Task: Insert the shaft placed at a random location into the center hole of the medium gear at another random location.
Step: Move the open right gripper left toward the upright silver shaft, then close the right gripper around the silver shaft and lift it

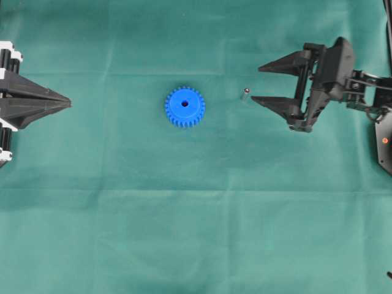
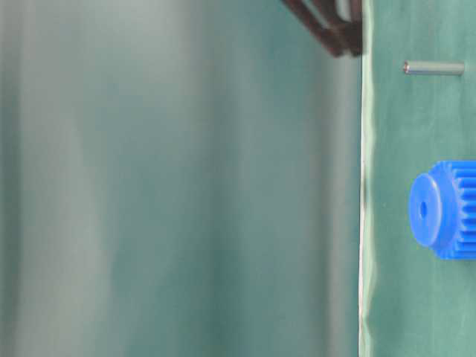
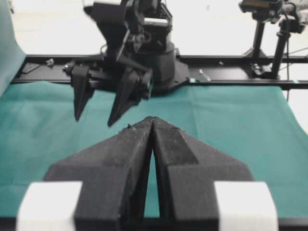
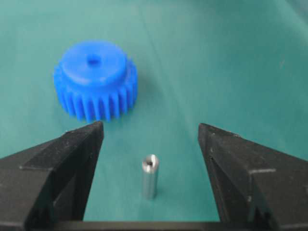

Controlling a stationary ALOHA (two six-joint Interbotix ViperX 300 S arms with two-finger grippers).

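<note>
The medium gear [image 1: 185,106], bright blue, lies flat on the green cloth with its center hole [image 1: 185,104] facing up; both also show in the right wrist view, gear [image 4: 96,79] and center hole [image 4: 93,59]. The shaft [image 1: 245,93] is a small silver pin standing upright to the gear's right. My right gripper [image 1: 256,84] is open, and the shaft [image 4: 149,175] stands just ahead of its fingertips. My left gripper [image 1: 68,104] rests at the far left, shut and empty [image 3: 152,119].
Green cloth [image 1: 196,233] covers the whole table. In the left wrist view a black rail [image 3: 231,72] and camera stands [image 3: 281,43] run behind the cloth's far edge. The table-level view shows the gear [image 2: 446,210] and the shaft [image 2: 434,68] side on.
</note>
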